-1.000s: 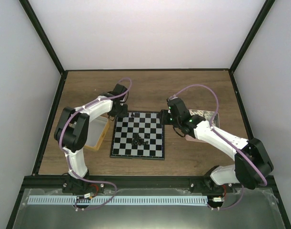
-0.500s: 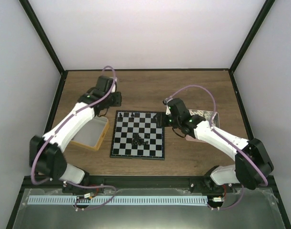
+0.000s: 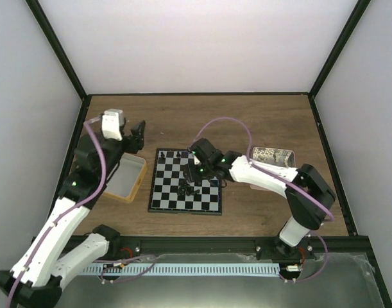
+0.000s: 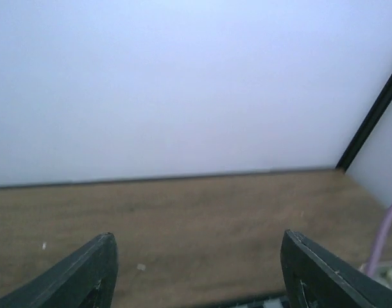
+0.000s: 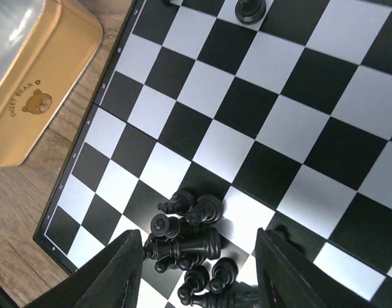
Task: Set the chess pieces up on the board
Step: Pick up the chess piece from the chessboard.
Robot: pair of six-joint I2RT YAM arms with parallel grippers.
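Observation:
The board (image 3: pixel 205 202) lies mid-table. A heap of black chess pieces (image 3: pixel 190 189) lies toppled near its centre, and a few more stand on the far row (image 3: pixel 177 154). My right gripper (image 3: pixel 199 174) hovers over the heap. In the right wrist view it (image 5: pixel 199 260) is open, with its fingers on either side of the chess pieces (image 5: pixel 189 234) and not touching them. One piece (image 5: pixel 250 8) stands alone further up the board (image 5: pixel 292 115). My left gripper (image 3: pixel 136 133) is raised left of the board. It (image 4: pixel 199 266) is open and empty, facing bare table and the back wall.
A yellow-rimmed tray (image 3: pixel 136 186) sits just left of the board, and its rim (image 5: pixel 51 96) shows in the right wrist view. A clear box (image 3: pixel 272 155) rests on a pinkish tray right of the board. Black frame posts and white walls enclose the wooden table (image 4: pixel 202 212).
The left arm pulled away from the board's far-left corner, rose to the left, and its jaws opened. The right gripper moved from the board's right edge to above the heap.

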